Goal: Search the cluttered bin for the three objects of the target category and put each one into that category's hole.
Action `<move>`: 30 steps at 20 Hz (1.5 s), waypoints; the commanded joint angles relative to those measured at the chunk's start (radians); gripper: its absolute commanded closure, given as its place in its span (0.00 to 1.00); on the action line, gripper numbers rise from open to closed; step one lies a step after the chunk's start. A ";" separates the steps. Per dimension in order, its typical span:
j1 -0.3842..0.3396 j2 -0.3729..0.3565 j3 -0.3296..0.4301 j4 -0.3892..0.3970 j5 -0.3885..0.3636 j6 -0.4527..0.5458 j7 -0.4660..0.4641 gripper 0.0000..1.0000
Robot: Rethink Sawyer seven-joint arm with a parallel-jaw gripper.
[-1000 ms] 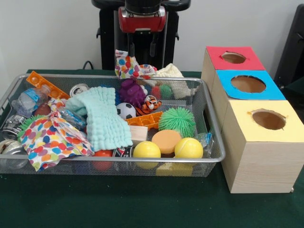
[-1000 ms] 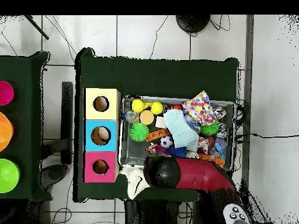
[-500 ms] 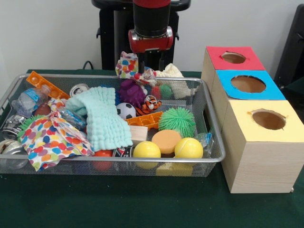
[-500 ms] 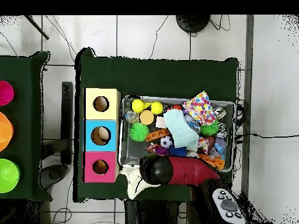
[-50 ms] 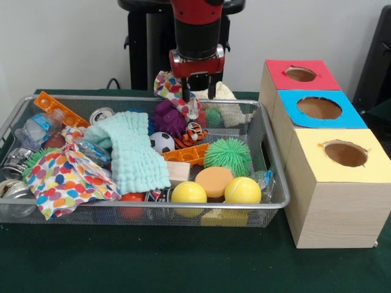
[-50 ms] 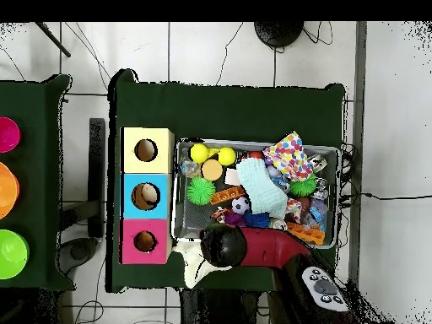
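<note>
My gripper hangs over the far rim of the wire bin, its two fingers apart and open. A small polka-dot cloth lies against one finger, draped over the rim. Right below are a purple toy and a striped tiger toy. Behind the fingers sits a cream cloth. In the overhead view the arm's head covers the gripper at the bin's lower left corner. The red box, blue box and yellow box stand in a row beside the bin.
The bin also holds two yellow balls, an orange disc, a green spiky ball, a small soccer ball, a teal cloth, a large polka-dot cloth and bottles. Something tan lies in the blue box's hole.
The gripper has come down and moved to the bin's far rim. The small polka-dot cloth has been drawn from a wide spread into a narrower slanting shape.
</note>
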 commanded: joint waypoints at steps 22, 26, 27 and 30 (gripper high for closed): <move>0.074 -0.262 0.051 -0.151 0.096 0.441 0.085 0.00; 0.082 -0.211 0.051 -0.185 0.082 0.409 0.093 0.00; 0.082 -0.196 0.050 -0.192 0.077 0.395 0.092 0.00; 0.077 -0.141 0.046 -0.216 0.055 0.345 0.085 0.00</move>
